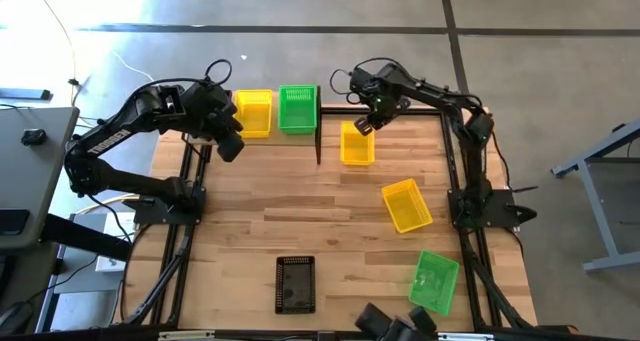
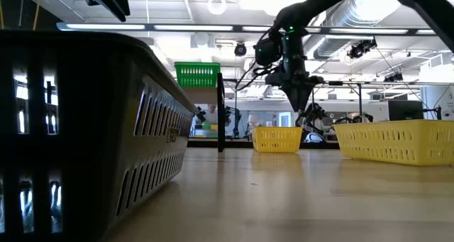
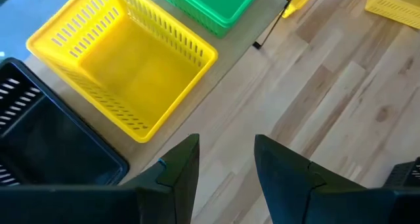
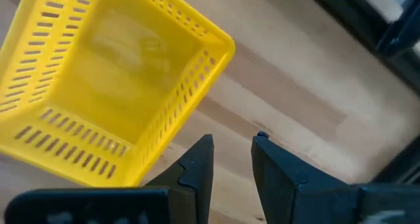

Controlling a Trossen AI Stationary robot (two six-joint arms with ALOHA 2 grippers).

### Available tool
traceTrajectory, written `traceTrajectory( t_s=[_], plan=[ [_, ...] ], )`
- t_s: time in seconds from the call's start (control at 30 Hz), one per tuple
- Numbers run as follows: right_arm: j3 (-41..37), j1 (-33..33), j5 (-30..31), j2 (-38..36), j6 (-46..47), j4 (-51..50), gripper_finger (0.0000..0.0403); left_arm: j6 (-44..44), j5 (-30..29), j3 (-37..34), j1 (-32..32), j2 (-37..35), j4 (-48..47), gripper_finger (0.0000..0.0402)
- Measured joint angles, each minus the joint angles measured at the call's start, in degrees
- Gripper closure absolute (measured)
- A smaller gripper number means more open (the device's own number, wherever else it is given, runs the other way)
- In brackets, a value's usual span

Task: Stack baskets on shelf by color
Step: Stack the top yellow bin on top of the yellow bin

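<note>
At the 12 o'clock edge of the pale wood-plank surface stands the light wooden shelf on its thin black frame, carrying a yellow perforated plastic basket and, just beside it toward 3 o'clock, a bright green perforated basket; a black perforated basket sits on the yellow one's other side, seen only in the left wrist view. All are small open-topped rectangles with slotted walls.

Off the shelf, a second yellow basket lies just past the shelf's black post, its long axis running 12 to 6. A third yellow basket sits toward 4 o'clock, turned askew. A green basket lies tilted near the 5 o'clock corner, and a black basket rests at 6 o'clock, long axis 12 to 6. The middle of the surface is bare wood, well apart from every basket.

The right tool hangs by the far end of the second yellow basket, its fingers narrowly parted and holding nothing. The left tool hovers by the shelf's front edge below the first yellow basket, fingers parted and empty.
</note>
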Motion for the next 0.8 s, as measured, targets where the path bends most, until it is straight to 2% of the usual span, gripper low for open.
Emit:
traceTrajectory(
  t_s=[0.33, 0.8],
  plan=[
    [-15.5, 0.4, -6.1, -5.9, 9.4, 16.4, 0.0313, 0.7, -0.5, 0.0, 0.0, 0.0, 0.0, 0.0266],
    [-22.5, 2.7, -4.6, -6.0, 15.1, 24.2, 0.0318, 1.4, -0.5, 0.0, 0.0, 0.0, 0.0, 0.0266]
  ],
)
